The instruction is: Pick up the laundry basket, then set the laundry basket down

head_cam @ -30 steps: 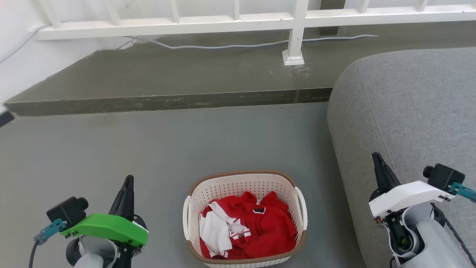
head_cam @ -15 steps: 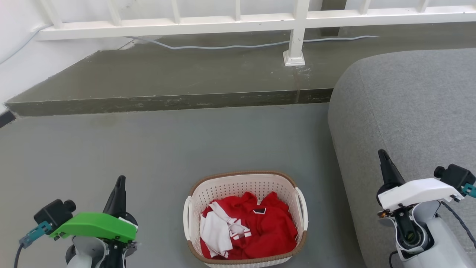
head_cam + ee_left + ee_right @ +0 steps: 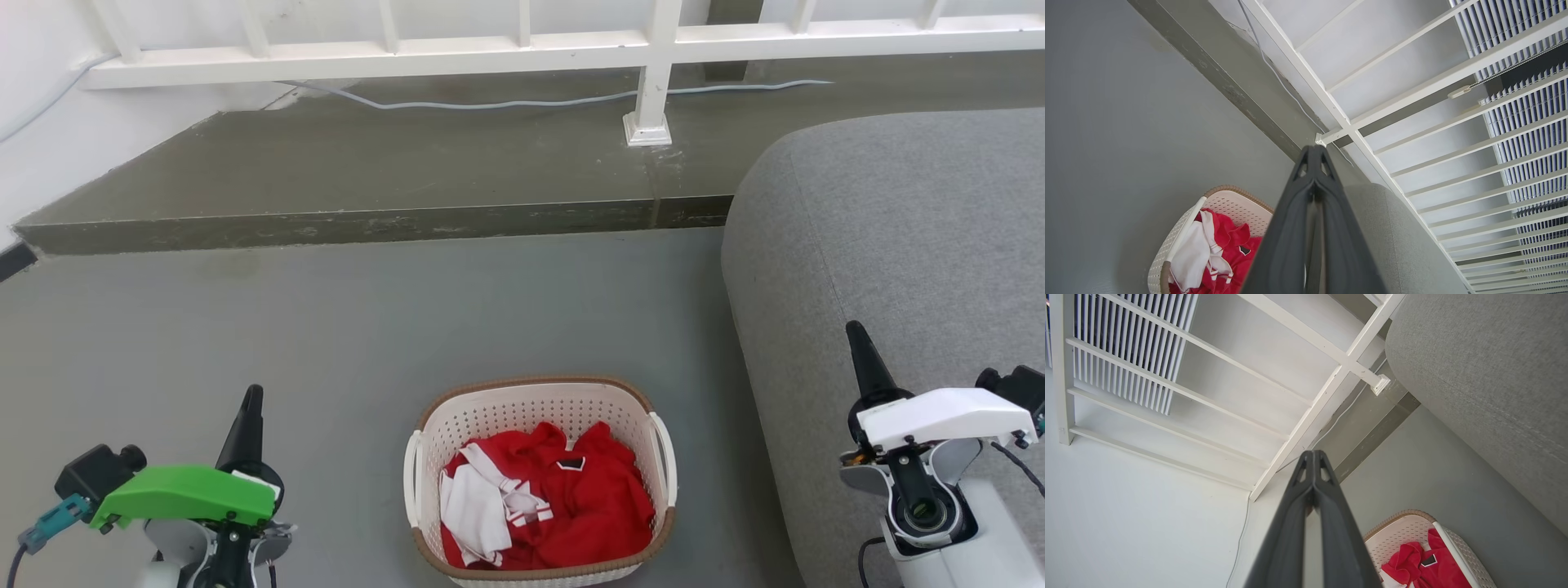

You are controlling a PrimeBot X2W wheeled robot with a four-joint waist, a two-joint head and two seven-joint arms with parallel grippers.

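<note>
Laundry basket on floor, near centre, clothes inside. Left gripper and right gripper pressed together, well clear of it. Risk: uneven two-handle lift tips basket; right arm brushes sofa.

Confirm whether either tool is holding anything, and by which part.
Nothing held. The left tool and right tool are both shut on air, apart from the laundry basket on the floor between them.

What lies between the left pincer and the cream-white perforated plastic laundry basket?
Nothing lies there. In the head view, a bare stretch of smooth grey floor separates the dark left pincer from the cream-white perforated plastic laundry basket.
</note>
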